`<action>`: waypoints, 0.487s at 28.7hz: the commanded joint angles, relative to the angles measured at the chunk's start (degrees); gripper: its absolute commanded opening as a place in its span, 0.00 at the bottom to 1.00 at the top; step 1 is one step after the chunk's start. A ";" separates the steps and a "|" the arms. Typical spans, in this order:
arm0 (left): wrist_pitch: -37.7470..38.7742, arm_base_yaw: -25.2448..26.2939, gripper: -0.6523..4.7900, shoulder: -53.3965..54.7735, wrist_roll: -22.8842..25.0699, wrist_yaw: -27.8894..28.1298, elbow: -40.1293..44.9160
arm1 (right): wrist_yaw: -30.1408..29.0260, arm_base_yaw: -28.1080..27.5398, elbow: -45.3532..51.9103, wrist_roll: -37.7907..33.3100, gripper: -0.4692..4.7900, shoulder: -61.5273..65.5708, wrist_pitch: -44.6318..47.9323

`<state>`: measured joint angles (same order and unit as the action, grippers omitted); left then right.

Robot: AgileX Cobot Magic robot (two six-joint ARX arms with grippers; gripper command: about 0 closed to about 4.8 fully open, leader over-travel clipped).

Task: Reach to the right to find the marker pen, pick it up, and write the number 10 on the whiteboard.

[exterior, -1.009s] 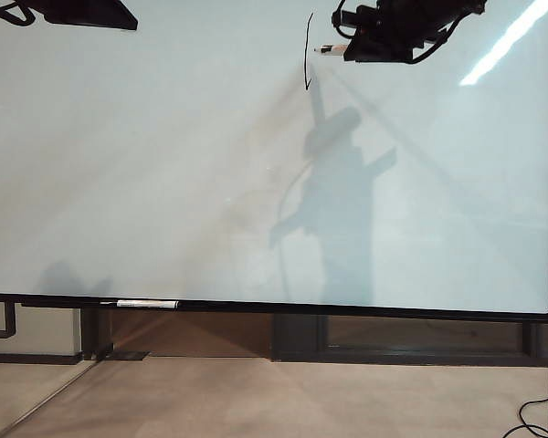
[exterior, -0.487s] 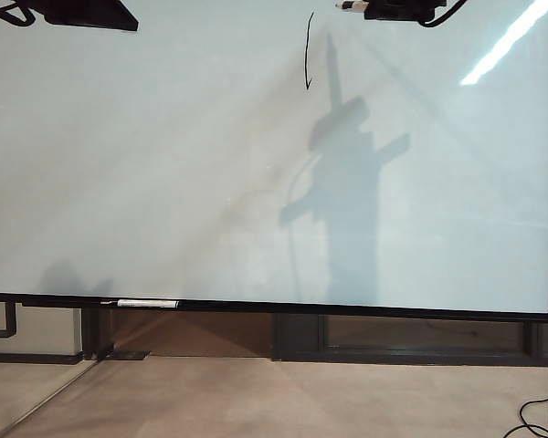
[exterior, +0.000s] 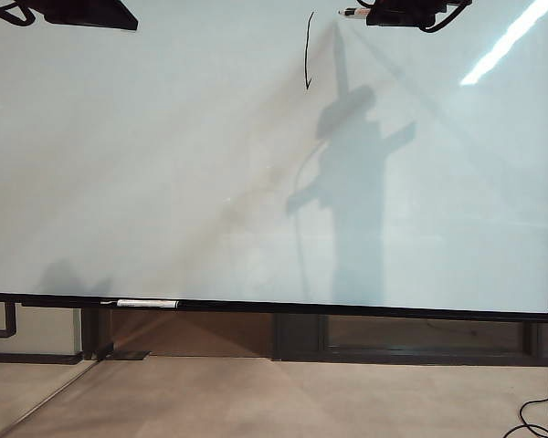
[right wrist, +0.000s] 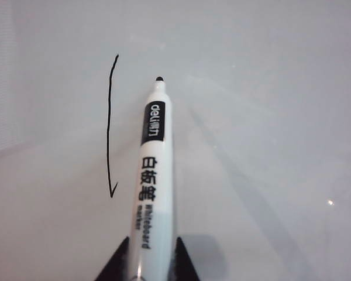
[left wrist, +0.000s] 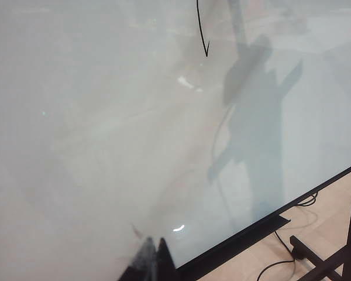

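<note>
At the top edge of the exterior view, right of the middle, the right gripper (exterior: 373, 13) holds the slim white-barrelled marker pen (exterior: 353, 13) level, its dark tip pointing left. Seen from the right wrist, the right gripper (right wrist: 147, 257) has its black jaws clenched on the rear of the marker pen (right wrist: 151, 175), whose barrel bears black printed lettering and whose dark tip stands just beside the board's surface; contact cannot be told.

Just beside that tip runs the first stroke of the number 10 (exterior: 308, 50), a thin black, slightly bowed vertical line ending in a small hook; no zero is drawn yet.

Both lie on the large glossy white whiteboard with a thin black frame (exterior: 164, 164), which fills most of every view. A grey shadow of the arm (exterior: 352, 182) falls across the board below the pen.

Up in the top left corner of the exterior view sits the left gripper (exterior: 82, 13), a dark shape well apart from the stroke. Its jaws are clenched on nothing.

A small white stick-like object (exterior: 147, 303) lies on the black bottom rail at lower left.
</note>
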<state>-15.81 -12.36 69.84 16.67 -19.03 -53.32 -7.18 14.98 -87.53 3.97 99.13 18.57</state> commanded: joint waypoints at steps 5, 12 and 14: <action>-0.98 -0.07 0.11 -0.26 -0.11 -0.28 -0.26 | 0.87 -0.33 -0.77 -0.28 0.08 1.88 2.71; -1.01 -0.07 0.11 -0.26 0.09 -1.60 -0.26 | 1.05 -1.11 -1.42 -0.31 0.08 3.19 2.21; -1.05 -0.07 0.11 -0.26 0.09 -3.06 -0.26 | 0.98 -1.25 -1.36 -0.31 0.08 3.65 0.85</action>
<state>-15.86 -12.36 69.84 16.69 -20.88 -53.34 -7.22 13.93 -88.51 3.97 102.45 20.03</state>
